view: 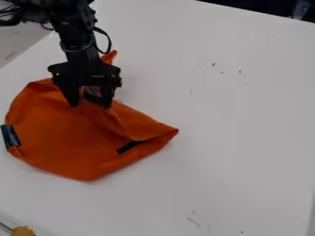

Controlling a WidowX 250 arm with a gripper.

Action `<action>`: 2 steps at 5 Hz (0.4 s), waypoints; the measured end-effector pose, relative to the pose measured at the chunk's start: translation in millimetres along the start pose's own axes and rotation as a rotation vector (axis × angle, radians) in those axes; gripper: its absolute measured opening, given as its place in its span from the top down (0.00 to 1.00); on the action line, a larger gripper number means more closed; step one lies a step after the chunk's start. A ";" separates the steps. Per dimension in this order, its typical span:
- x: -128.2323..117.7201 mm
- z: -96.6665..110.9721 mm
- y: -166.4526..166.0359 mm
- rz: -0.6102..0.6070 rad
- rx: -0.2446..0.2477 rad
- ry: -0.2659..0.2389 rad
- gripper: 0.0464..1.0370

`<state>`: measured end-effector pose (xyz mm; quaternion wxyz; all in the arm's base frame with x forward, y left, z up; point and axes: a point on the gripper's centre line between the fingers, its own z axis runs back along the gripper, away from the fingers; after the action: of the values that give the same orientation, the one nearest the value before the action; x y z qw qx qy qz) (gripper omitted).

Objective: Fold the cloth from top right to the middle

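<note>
Orange cloth (pixel 67 138) lay rumpled on the white table (pixel 246 115), most of it spreading from beneath my gripper (pixel 91 104) toward the lower left of the camera view. I had the fingers parted over its upper part, nothing clearly pinched between them. One raised tip (pixel 111 56) showed just behind the gripper, the cloth's middle in front, so I judged the fold should run downward in view.

Matt orange cloth (pixel 67 143), softly creased, lies beneath the dark jaws (pixel 90 97), which have a hard, plastic-like finish; around them, the white bench (pixel 234 138) shows a smooth, low-sheen surface with scattered dark scuffs.
</note>
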<state>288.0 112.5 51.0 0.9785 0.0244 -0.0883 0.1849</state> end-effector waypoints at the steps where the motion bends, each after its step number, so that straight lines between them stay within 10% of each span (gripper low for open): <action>1: 8.5 10.9 -2.2 -0.054 0.035 0.002 0.03; 2: 18.7 24.8 -5.8 -0.114 0.082 0.002 0.04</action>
<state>303.2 111.7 78.8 0.9857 0.0691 -0.0783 0.1321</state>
